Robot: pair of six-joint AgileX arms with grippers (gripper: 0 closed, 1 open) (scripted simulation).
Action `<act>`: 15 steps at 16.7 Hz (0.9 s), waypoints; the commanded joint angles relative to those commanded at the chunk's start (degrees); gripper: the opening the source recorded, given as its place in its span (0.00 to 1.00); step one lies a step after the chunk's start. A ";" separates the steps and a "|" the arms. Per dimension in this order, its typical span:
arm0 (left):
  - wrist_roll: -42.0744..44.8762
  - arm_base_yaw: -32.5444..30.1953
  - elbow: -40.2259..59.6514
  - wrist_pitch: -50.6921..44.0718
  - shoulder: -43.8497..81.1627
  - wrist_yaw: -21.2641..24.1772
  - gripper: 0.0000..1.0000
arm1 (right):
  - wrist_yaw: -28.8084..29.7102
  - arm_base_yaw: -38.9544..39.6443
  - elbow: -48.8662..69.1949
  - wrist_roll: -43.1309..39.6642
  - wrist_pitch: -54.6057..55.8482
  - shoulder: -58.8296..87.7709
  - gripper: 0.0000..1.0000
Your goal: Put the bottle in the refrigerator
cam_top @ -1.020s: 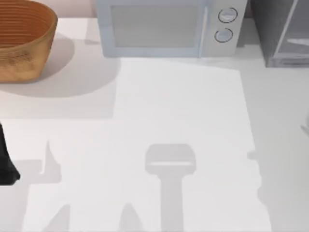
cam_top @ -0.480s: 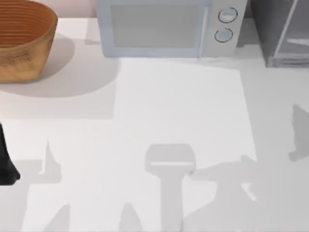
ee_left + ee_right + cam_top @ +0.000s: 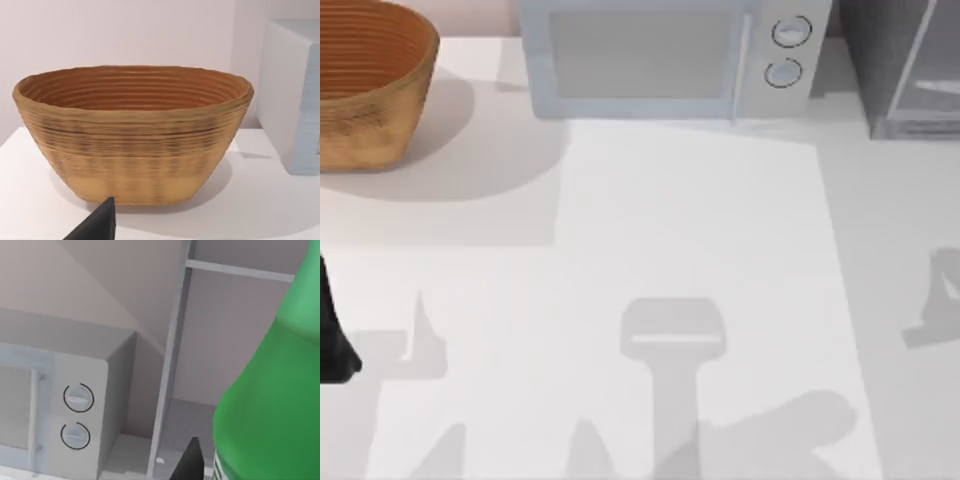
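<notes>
Close to the camera in the right wrist view, the green bottle (image 3: 272,390) shows its whitish label edge at the bottom. My right gripper (image 3: 250,472) is shut on it, with one dark finger (image 3: 187,460) lying against its side. Beyond the bottle stands the refrigerator (image 3: 225,340), with its pale frame and a shelf inside. From above, the refrigerator (image 3: 905,70) is at the table's far right corner. My left gripper (image 3: 332,340) is parked at the table's left edge, and one dark fingertip (image 3: 97,225) points towards the basket.
A woven basket (image 3: 365,85) stands at the far left. A light grey microwave (image 3: 660,60) with two round dials sits at the back middle, just left of the refrigerator. Arm shadows lie across the white table's (image 3: 690,220) near right part.
The right arm's shadow has swept across the table's near right part and now lies lower. The left arm, basket and microwave have not moved.
</notes>
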 joint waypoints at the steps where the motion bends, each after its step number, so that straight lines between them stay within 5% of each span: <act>1: 0.00 0.00 0.00 0.00 0.00 0.00 1.00 | 3.55 1.42 -1.30 0.99 -3.01 -4.39 0.01; 6: 0.00 0.00 0.00 0.00 0.00 0.00 1.00 | 14.87 7.80 -8.49 5.39 -14.43 -17.29 0.01; 15: 0.00 0.00 0.00 0.00 0.00 0.00 1.00 | 15.56 8.08 -8.57 6.06 -14.52 -16.48 0.01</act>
